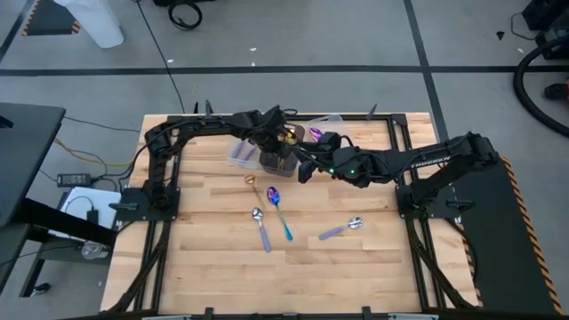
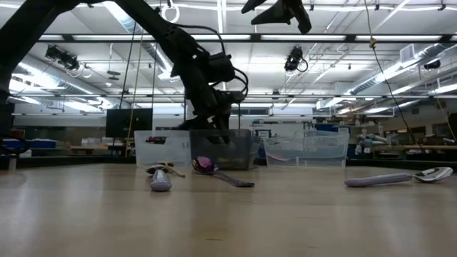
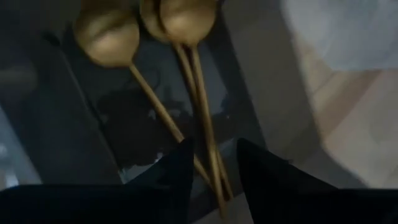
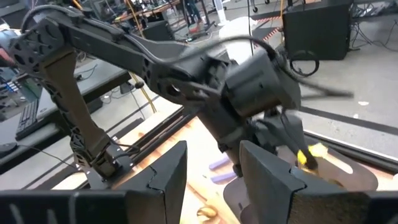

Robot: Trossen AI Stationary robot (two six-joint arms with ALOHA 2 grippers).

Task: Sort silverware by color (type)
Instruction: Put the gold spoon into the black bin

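Crowding dark bin (image 1: 271, 161) – both arms, gold spoons (image 3: 186, 25) inside, clear bins flanking

Gold spoons (image 3: 186, 93): bowls cut off, handles mostly in plain view.

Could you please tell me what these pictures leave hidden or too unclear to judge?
- High view: the dark bin's contents, covered by the left gripper.
- Left wrist view: gold spoons cut off by the edge; exact count uncertain.
- Low view: the clear bins' contents, too hazy.
- High view: right gripper, fingers too small.
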